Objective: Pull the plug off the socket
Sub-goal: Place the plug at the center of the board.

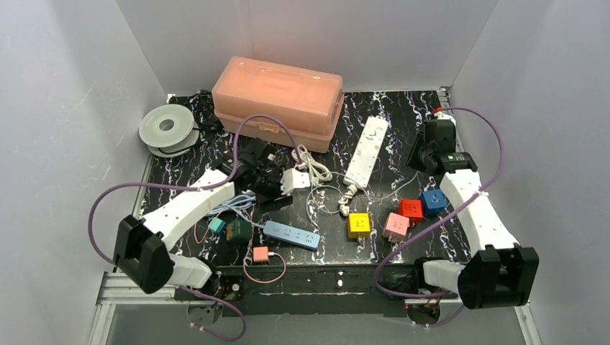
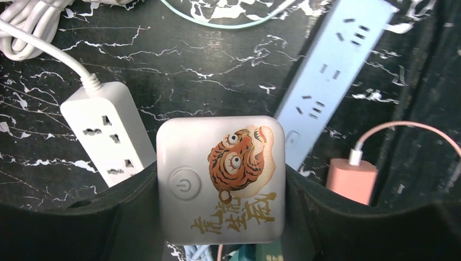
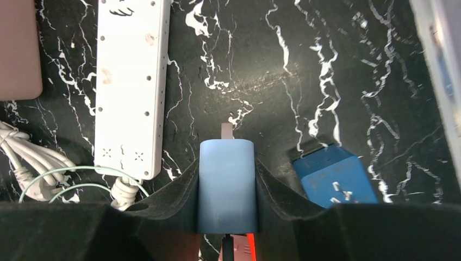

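1 plug [image 3: 227, 190], unplugged, in right gripper [image 3: 226, 169].

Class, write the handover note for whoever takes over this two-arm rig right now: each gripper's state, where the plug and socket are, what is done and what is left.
Left gripper: shut on the white tiger-print socket block.
Right gripper: shut on the blue plug. Its metal prong is bare, with nothing attached.
Positions: socket block on the left side of the table, plug at the far right. They are well apart.
Done: the plug looks pulled free of the socket.
Left: probably only setting both down on bare table, clear of the white power strip.
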Controlling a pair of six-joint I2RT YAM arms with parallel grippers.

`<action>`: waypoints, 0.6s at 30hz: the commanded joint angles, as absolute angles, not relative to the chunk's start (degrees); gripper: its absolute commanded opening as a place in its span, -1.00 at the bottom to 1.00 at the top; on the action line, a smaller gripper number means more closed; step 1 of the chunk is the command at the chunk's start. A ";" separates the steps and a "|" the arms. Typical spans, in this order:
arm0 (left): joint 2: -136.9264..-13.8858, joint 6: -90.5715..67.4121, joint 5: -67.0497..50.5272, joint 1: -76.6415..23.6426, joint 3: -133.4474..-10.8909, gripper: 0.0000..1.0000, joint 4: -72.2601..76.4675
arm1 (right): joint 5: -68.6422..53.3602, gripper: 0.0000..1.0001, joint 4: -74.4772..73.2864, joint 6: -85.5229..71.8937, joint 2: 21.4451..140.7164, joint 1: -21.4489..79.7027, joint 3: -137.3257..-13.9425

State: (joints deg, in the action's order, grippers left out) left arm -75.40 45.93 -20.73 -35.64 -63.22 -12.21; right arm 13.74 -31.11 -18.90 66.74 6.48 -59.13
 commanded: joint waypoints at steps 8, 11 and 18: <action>-87.66 45.67 -11.40 -40.31 -62.73 -1.00 -9.31 | 10.66 -0.97 -27.26 -29.46 76.64 5.07 -59.18; -90.94 45.86 -9.59 -40.34 -62.16 -1.00 -8.25 | 9.52 -0.97 -27.43 -31.00 80.52 4.34 -60.15; -95.22 46.79 -9.99 -40.25 -60.47 -1.00 -4.88 | 5.73 -0.97 -28.48 -34.45 91.11 3.88 -64.24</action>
